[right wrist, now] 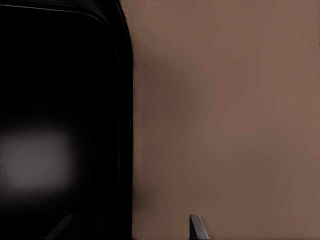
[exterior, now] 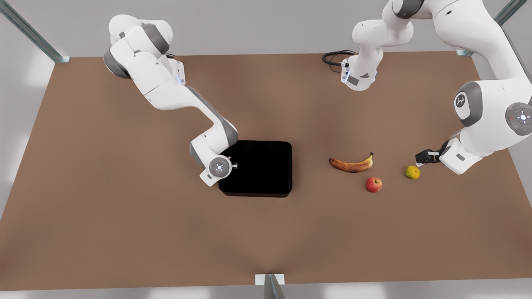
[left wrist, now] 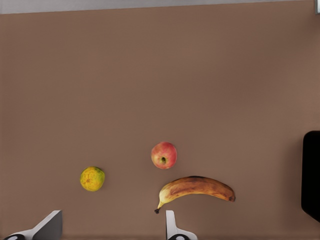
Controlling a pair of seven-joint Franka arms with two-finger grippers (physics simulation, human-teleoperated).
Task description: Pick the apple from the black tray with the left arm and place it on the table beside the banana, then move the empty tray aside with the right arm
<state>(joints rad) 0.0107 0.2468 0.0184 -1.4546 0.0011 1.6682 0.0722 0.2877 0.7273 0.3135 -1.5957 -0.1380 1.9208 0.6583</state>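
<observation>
Apple [exterior: 373, 184] on surface [exterior: 124, 232] just beside banana [exterior: 351, 164], off black tray [exterior: 257, 168]: placing looks done. Tray empty, not yet moved aside. Right gripper [right wrist: 132, 227] at tray's edge on front view's left, fingers straddling rim, spread. Left gripper [left wrist: 107, 227] near yellow-green fruit [exterior: 412, 172], fingers wide, holding nothing.

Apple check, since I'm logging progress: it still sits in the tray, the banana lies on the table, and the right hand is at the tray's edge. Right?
Not quite. The apple is out of the tray, lying on the table beside the banana, as the front view shows. The right hand is at the tray's edge.
</observation>
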